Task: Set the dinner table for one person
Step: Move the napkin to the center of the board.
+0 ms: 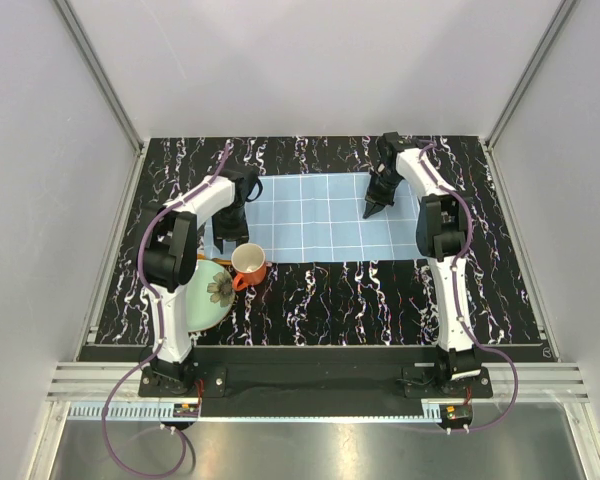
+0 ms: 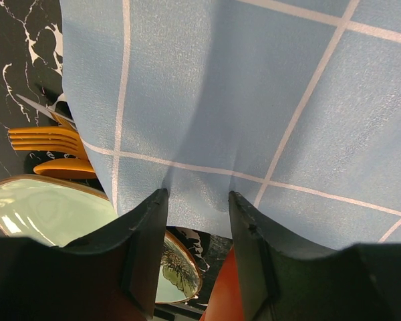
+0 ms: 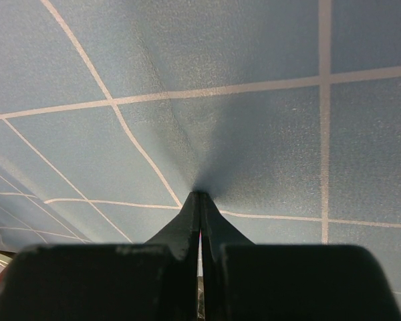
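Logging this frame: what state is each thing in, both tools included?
left tool: open, fingers over the placemat's edge.
right tool: shut, pinching the placemat.
placemat: spread on the dinner table, puckered at the right tool.
cup: upright, beside the plate.
plate: flat, bare.
fork: lying partly under the placemat.

The table [image 1: 310,290] is glossy black with white marble veins. The mat [image 1: 320,215] is light blue with a white grid. The plate [image 1: 205,310] is pale green, brown-rimmed, with a dark flower motif. The cup [image 1: 248,262] is orange-red outside and cream inside. The fork [image 2: 47,139] is orange-yellow. The left gripper [image 2: 197,197] and right gripper [image 3: 200,197] are black.
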`<action>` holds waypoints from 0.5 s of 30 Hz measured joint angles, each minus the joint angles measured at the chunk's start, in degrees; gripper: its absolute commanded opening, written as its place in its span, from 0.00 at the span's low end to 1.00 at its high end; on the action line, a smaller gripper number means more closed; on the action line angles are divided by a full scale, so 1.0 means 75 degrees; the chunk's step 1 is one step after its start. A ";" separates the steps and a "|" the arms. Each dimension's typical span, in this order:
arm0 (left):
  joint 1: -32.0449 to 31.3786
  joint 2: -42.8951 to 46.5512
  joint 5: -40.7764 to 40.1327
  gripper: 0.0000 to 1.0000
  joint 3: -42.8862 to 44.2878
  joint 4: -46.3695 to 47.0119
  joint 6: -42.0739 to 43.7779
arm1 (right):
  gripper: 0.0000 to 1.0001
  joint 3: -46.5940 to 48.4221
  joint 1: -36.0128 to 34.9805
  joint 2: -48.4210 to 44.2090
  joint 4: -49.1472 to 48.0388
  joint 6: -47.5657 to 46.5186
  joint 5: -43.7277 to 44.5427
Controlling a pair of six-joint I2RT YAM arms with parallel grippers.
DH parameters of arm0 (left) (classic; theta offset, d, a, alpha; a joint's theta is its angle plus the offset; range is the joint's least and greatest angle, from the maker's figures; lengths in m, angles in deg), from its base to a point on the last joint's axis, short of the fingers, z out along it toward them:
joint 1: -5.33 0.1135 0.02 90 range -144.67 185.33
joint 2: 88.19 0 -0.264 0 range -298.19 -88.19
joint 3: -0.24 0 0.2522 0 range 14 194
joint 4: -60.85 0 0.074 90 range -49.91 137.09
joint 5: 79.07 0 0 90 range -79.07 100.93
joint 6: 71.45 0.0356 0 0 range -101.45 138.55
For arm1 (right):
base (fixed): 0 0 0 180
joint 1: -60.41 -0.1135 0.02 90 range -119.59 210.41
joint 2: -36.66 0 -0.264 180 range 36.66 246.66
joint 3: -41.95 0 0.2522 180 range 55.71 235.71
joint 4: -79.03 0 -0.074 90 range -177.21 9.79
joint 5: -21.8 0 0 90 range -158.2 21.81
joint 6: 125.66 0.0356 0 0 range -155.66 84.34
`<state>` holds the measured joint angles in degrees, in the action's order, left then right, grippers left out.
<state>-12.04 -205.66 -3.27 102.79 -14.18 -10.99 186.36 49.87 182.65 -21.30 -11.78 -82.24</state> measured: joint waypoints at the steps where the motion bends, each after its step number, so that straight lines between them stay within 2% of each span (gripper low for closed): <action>1: 0.0000 0.0000 -0.0003 0.48 0.0000 -0.0006 0.0000 | 0.00 -0.0055 0.0000 -0.0029 -0.0041 0.0000 0.0000; 15: -0.0006 0.0000 -0.0035 0.57 0.0073 -0.0052 0.0023 | 0.00 -0.0819 0.0003 -0.0446 -0.0641 0.0052 0.0029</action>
<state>-12.08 -205.66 -3.53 103.34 -14.58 -10.81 180.22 49.89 179.31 -26.11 -11.38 -82.02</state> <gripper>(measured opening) 0.558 0.009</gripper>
